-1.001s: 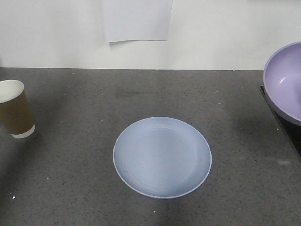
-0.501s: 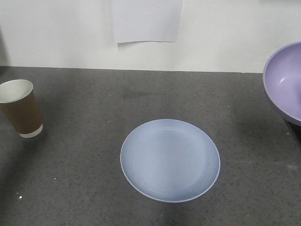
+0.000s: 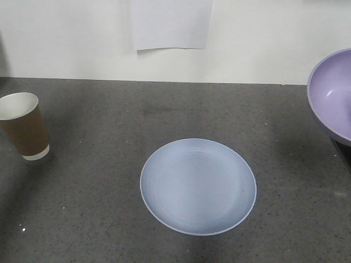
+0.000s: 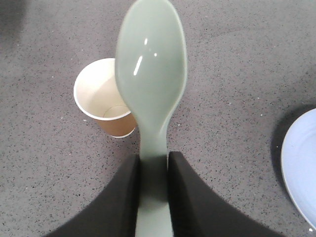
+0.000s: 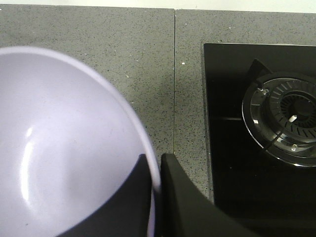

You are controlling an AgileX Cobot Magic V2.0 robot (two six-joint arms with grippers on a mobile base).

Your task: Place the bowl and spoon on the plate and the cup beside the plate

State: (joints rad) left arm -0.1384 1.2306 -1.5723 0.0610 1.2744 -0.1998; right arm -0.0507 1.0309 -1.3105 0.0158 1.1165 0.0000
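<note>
Grey counter [image 3: 82, 208], bowl [image 3: 332, 93] cropped right, spoon [image 4: 150, 84] handle cut off

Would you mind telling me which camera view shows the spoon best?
The left wrist view: the spoon fills the frame, its handle clamped in the left end effector, its scoop partly hiding the cup. The front and right wrist views show none of it.

No legible text or labels anywhere.
</note>
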